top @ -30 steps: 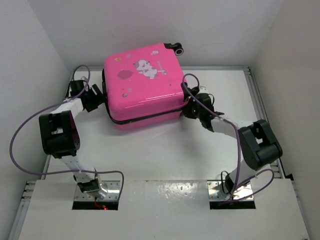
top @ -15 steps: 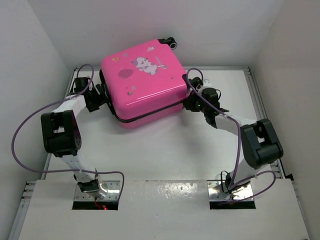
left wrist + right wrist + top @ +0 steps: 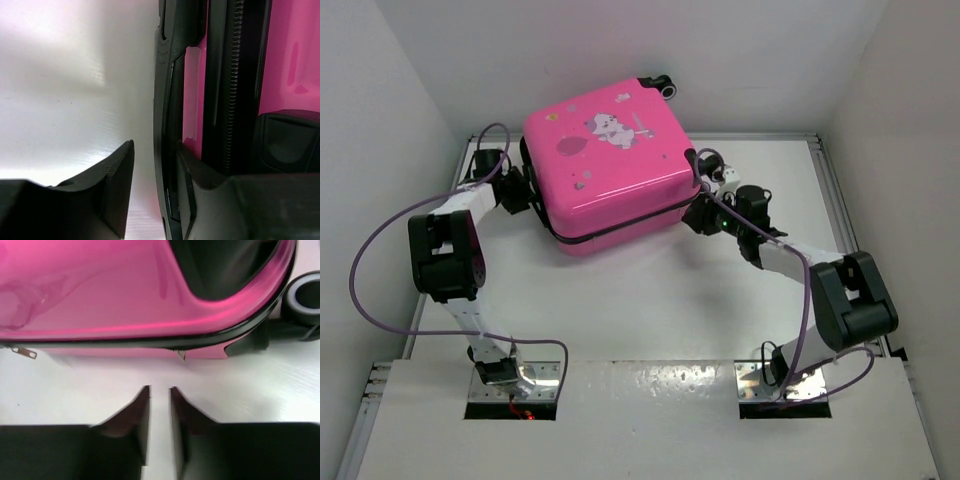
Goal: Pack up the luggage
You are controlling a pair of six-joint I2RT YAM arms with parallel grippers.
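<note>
The luggage point(image 3: 605, 165) is a hot-pink hard-shell suitcase with a white cartoon print, lying closed and flat at the back of the table. My left gripper point(image 3: 520, 190) is at its left side, open. In the left wrist view point(image 3: 156, 145) its jaws straddle the black side handle point(image 3: 167, 100), one finger tucked between handle and pink shell point(image 3: 285, 60), the other apart from it. My right gripper point(image 3: 698, 212) is held above the table at the suitcase's right front corner. Its jaws point(image 3: 160, 388) are nearly together and empty, a short way from the shell point(image 3: 125, 285).
The black zipper point(image 3: 232, 90) runs round the shell, and a metal zipper pull point(image 3: 25, 352) hangs at its edge. A black wheel point(image 3: 305, 297) is at the far right corner, and also shows in the top view point(image 3: 667, 86). White walls enclose the white table point(image 3: 650, 290).
The suitcase has turned slightly and shifted left and away. My left gripper has moved back along its left side. My right arm has swung outward, its gripper staying by the right corner.
</note>
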